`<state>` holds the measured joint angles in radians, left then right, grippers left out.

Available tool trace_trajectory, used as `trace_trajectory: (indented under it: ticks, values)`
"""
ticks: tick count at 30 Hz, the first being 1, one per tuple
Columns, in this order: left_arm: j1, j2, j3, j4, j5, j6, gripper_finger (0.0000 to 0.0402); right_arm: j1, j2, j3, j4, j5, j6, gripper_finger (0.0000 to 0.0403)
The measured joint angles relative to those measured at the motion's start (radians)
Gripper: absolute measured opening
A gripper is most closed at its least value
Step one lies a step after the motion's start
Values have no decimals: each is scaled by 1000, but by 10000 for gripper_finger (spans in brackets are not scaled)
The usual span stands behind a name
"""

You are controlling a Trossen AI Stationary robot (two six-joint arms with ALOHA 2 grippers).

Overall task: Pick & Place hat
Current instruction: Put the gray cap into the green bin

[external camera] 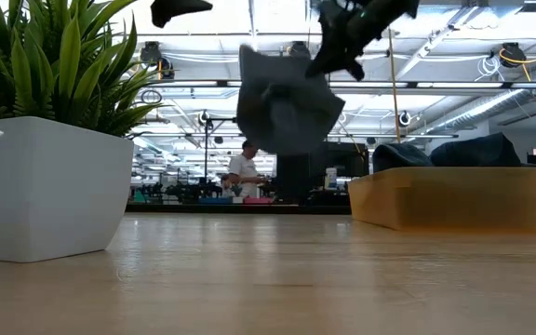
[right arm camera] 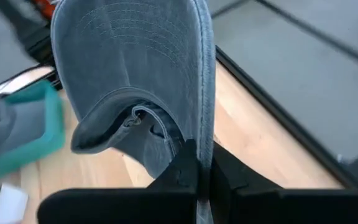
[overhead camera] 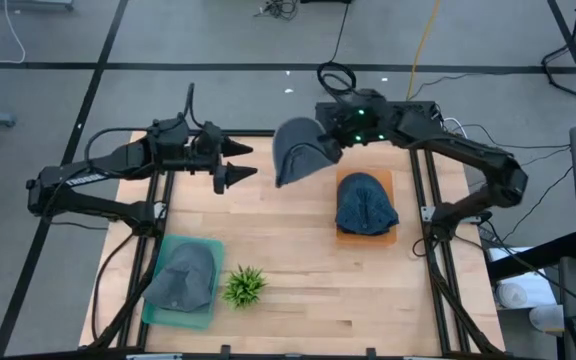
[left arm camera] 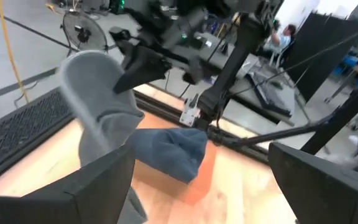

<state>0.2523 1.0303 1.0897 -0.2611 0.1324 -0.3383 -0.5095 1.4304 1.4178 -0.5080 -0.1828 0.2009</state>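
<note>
A grey hat (overhead camera: 301, 150) hangs in the air over the table's far middle, with my right gripper (overhead camera: 332, 148) shut on it. In the low view this hat (external camera: 285, 107) dangles well above the tabletop, under my right gripper (external camera: 342, 45). My left gripper (overhead camera: 246, 161) stands open just left of it, higher than it and pointing at it, touching nothing. A blue hat (overhead camera: 366, 203) lies on an orange tray (overhead camera: 387, 180) at the right. Another grey hat (overhead camera: 182, 279) rests in a teal tray (overhead camera: 206, 248) at the near left. My right gripper pinches the hat's edge (right arm camera: 205, 134) between its two shut fingers, beside where the stitched brim meets the crown. The fingers come from the table's right, slanting down. The hat is lifted clear and hangs below and ahead of the fingers, its crown crumpled.
A small green plant (overhead camera: 245, 285) in a white pot (external camera: 45, 186) stands near the front edge, right of the teal tray. Black frame rails (overhead camera: 420, 200) run along both sides of the wooden tabletop. A person (external camera: 246, 170) shows far back in the room.
</note>
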Motion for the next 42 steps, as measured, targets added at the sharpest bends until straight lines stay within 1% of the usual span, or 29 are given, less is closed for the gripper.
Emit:
trace_trajectory:
  ticks: [6, 10, 13, 17, 22, 27, 31, 35, 42]
  values:
    - [0, 1, 0, 10, 2, -35, 374, 54, -85, 0, -32, -1, -174, 0]
    - [0, 2, 0, 4, 7, -37, 374, 106, -115, -1, -91, -1, -280, 0]
    - [0, 1, 0, 4, 40, -41, 374, 159, -131, -7, -114, -1, -372, 0]
    - [0, 6, 0, -3, 96, -49, 374, 250, -157, -43, -92, -1, -497, 0]
    - [8, 10, -1, -20, 178, -64, 374, 362, -194, -70, -18, -2, -609, 0]
    - [17, 10, -1, -20, 256, -71, 374, 461, -225, -72, 120, 2, -699, 0]
    - [14, 10, -1, -19, 271, -85, 374, 530, -246, -72, 230, 2, -807, 0]
    - [-2, 10, -1, -9, 288, -87, 374, 582, -259, -72, 292, 0, -899, 0]
    - [-51, 10, -1, 101, 314, -79, 374, 652, -277, -72, 373, -2, -1018, 0]
